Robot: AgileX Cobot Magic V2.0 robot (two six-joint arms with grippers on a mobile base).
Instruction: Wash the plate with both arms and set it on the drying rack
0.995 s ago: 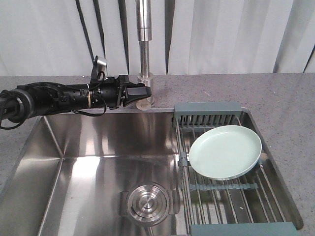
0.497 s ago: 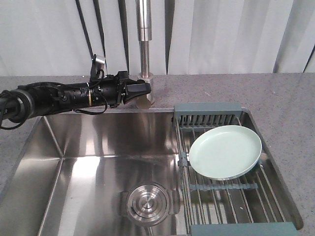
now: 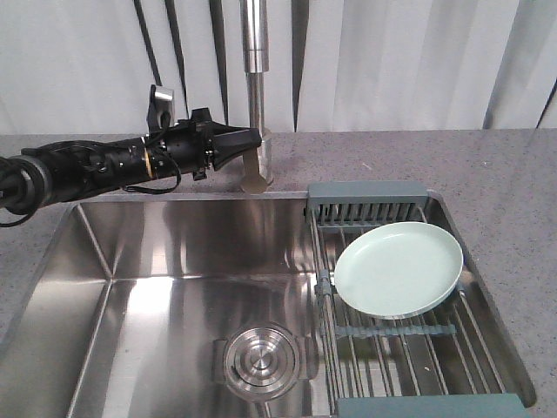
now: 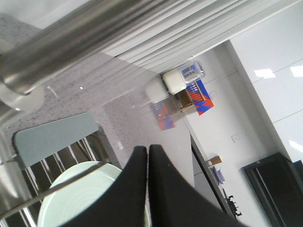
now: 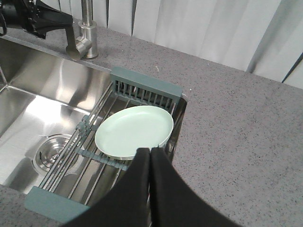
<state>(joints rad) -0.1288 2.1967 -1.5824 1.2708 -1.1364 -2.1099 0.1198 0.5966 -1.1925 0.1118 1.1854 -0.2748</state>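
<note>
The pale mint-green plate [image 3: 399,268] lies tilted on the drying rack [image 3: 365,193], which spans the right end of the sink. My left arm [image 3: 96,165] reaches in from the left, level with the counter's back edge. Its gripper [image 3: 257,138] is shut on nothing, with the tips beside the faucet base, well apart from the plate. In the left wrist view the shut gripper [image 4: 147,147] points over the plate [image 4: 71,198] and the rack's end piece [image 4: 52,137]. My right gripper [image 5: 149,150] hovers shut and empty high up, back from the plate on the near side. It does not show in the front view.
A tall steel faucet [image 3: 254,87] stands behind the sink, its short lever [image 3: 252,178] just below my left gripper. The steel basin [image 3: 174,261] holds a round drain strainer [image 3: 259,359]. Grey speckled counter [image 5: 236,118] surrounds the sink, with white curtains behind.
My left gripper has risen from beside the faucet lever to above it and rolled about its axis. The plate and rack have not moved.
</note>
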